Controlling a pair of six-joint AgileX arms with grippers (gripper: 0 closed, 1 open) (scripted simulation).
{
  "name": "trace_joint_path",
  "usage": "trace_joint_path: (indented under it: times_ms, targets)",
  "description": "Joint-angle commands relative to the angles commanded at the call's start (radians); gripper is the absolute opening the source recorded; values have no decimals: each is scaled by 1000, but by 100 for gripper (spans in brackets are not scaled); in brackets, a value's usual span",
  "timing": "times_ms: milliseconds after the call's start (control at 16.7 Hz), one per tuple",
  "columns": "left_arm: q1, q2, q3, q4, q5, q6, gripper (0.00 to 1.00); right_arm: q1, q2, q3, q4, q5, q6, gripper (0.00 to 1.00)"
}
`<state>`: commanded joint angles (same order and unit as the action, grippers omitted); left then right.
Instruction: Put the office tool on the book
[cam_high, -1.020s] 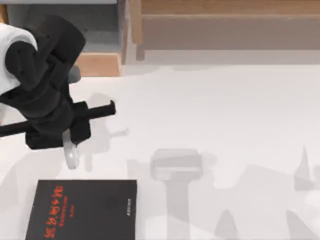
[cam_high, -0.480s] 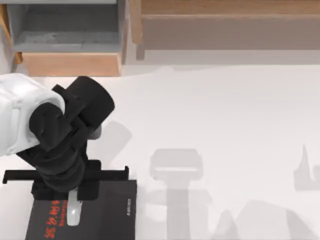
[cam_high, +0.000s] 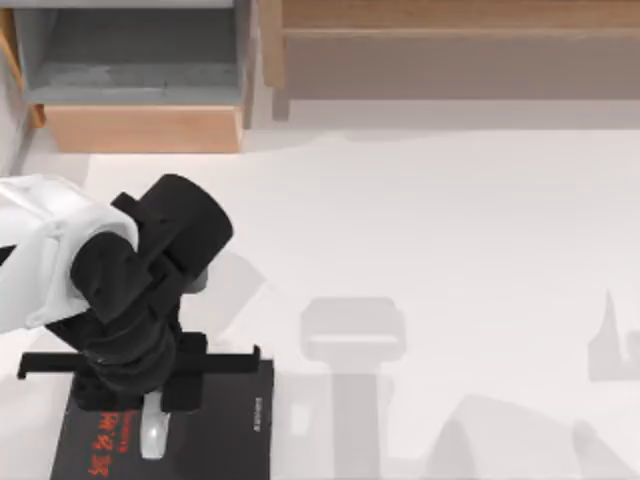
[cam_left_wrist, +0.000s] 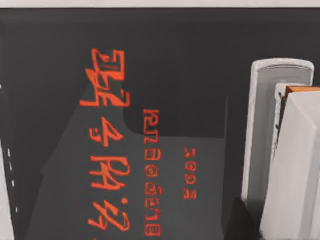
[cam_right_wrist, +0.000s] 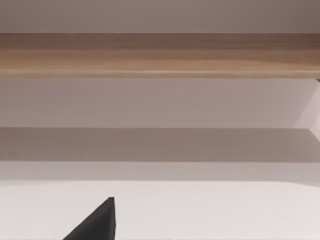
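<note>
- Top view: the left arm's black two-finger gripper hangs over the upper edge of the flat rectangular black-covered book with red characters, at the near-left part of the pale white table.
- The small slim glossy grey-white office tool sticks out below the gripper, clenched between the fingers, its lower end over the book cover beside the red characters.
- Change: a second ago gripper and tool were over bare table above the book; half a second ago they reached the book's top edge; now they sit slightly further down over the cover. Carry looks basically done.
- Cannot tell from above whether the tool touches the cover or hovers just off it.
- Wooden shelf unit along the far edge, well apart from the action.
- Left wrist view: book cover close under the camera, red characters plain. Office tool lies lengthwise over the cover, held beside a pale gripper finger; grasp looks closed on the tool, not released.
- Judgement: next is lower the last bit and let go; risk is the glossy tool sliding or rolling toward the book edge.
- Right wrist view: right arm parked, facing the table and the wooden shelf edge; a dark fingertip pokes in, cannot tell the right gripper's state.
</note>
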<state>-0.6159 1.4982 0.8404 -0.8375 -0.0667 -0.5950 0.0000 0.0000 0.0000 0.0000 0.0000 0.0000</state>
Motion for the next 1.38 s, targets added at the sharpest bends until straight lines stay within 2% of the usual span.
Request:
trace_joint_path:
  times_ms: [300,1080,1380]
  targets:
    - [1,10,-17,27,0,2,0,0,0,0,0,0,0,100]
    - [1,10,-17,27,0,2,98,0,0,0,0,0,0,100]
    - [1,10,-17,27,0,2,100,0,0,0,0,0,0,100]
